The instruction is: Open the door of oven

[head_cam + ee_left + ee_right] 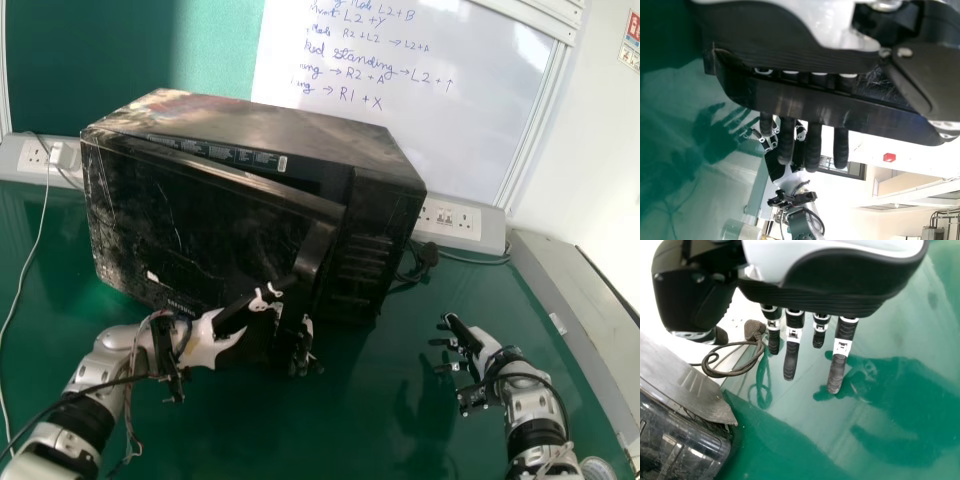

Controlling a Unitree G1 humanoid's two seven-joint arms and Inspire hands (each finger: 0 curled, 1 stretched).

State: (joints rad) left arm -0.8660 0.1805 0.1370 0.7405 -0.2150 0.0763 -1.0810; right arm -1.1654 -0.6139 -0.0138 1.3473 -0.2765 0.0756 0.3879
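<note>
The black oven stands on the green table with its door slightly ajar, a narrow gap showing along its top edge. At the door's lower right, my left hand is by the handle. In the left wrist view, the straight fingers of my left hand pass behind the dark handle bar and stick out past it. My right hand is held over the table to the right of the oven, fingers extended and holding nothing; the right wrist view shows this hand too.
Behind the oven are a whiteboard and wall sockets. A black plug with its cable lies near the oven's right rear. A grey ledge borders the green table on the right.
</note>
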